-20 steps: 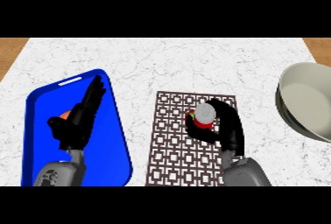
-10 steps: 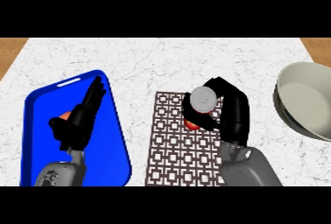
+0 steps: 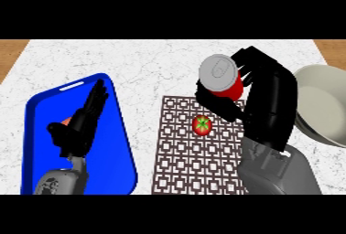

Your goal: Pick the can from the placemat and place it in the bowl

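I saw a white marbled counter (image 3: 148, 59) with brown wood showing at its far corners. On it lay a blue tray (image 3: 115, 137) at left, a brown lattice placemat (image 3: 179, 155) in the middle and a pale bowl (image 3: 324, 105) at right, cut off by the view's edge. My right hand (image 3: 260, 80) was raised above the placemat's far end, fingers and thumb curled round the red can (image 3: 222, 78), whose silver top tilted toward me. A tomato (image 3: 201, 124) sat on the placemat below. My left hand (image 3: 81, 123) rested over the tray, fingers straight and together. It hid most of a small orange thing (image 3: 65, 121) I could not identify.
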Robot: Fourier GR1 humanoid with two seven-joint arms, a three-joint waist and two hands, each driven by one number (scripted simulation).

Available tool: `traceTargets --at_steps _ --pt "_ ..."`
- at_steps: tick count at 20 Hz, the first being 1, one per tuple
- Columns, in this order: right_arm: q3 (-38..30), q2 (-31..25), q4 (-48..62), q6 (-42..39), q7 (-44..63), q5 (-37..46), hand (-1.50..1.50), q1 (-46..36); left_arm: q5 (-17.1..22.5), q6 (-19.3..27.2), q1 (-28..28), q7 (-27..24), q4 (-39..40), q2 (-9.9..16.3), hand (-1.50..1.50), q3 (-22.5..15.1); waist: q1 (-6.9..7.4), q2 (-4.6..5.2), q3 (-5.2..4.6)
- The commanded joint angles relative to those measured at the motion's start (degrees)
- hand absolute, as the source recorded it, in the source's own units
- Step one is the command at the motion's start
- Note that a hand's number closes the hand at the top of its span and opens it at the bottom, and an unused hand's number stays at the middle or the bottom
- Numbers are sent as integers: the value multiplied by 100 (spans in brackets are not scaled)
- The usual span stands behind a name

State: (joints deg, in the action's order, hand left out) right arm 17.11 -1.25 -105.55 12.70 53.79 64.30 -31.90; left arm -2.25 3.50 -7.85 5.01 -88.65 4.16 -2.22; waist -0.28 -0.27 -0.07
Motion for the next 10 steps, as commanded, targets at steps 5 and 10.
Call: traceTargets --at_steps 5,10 --pt "-1274 -302 204 -1189 511 -82 150 -1414 -76 40 21 267 -272 -105 0 -144 58 16 6" --pt "-1884 -804 483 -1614 480 -235 150 -1828 -87 25 57 -157 30 -34 0 35 49 21 5"
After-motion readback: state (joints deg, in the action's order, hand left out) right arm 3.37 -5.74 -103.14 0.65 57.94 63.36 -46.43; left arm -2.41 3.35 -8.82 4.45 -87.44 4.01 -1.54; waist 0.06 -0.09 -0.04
